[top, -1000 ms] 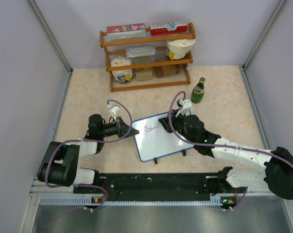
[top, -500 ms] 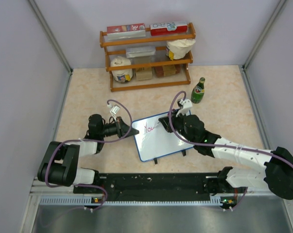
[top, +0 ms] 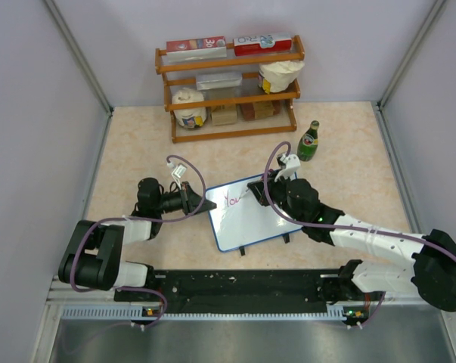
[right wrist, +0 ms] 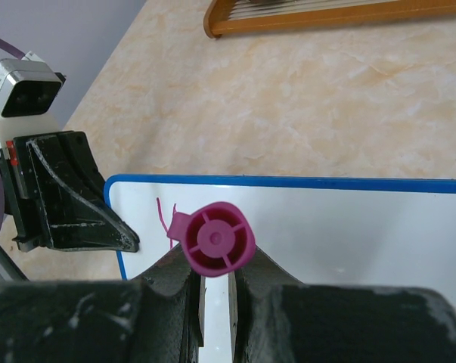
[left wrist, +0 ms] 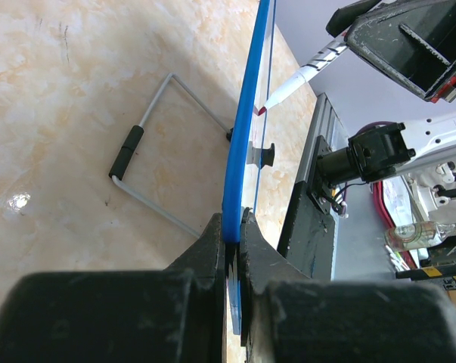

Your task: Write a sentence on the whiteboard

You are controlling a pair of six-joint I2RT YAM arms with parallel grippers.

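The whiteboard [top: 250, 215] with its thin blue frame lies tilted in the middle of the table, with a few pink strokes [top: 231, 200] near its upper left corner. My left gripper [top: 205, 204] is shut on the board's left edge; in the left wrist view the blue frame [left wrist: 246, 128] runs edge-on between my fingers [left wrist: 233, 227]. My right gripper [top: 277, 185] is shut on a pink marker [right wrist: 218, 238], whose round end faces the right wrist camera. The marker's tip [left wrist: 264, 108] touches the white surface [right wrist: 341, 227] beside the strokes.
A wooden shelf [top: 229, 87] with boxes and jars stands at the back. A green bottle [top: 308, 141] stands just behind the right arm. A wire stand [left wrist: 152, 151] with a black sleeve rests on the table under the board. Grey walls close in both sides.
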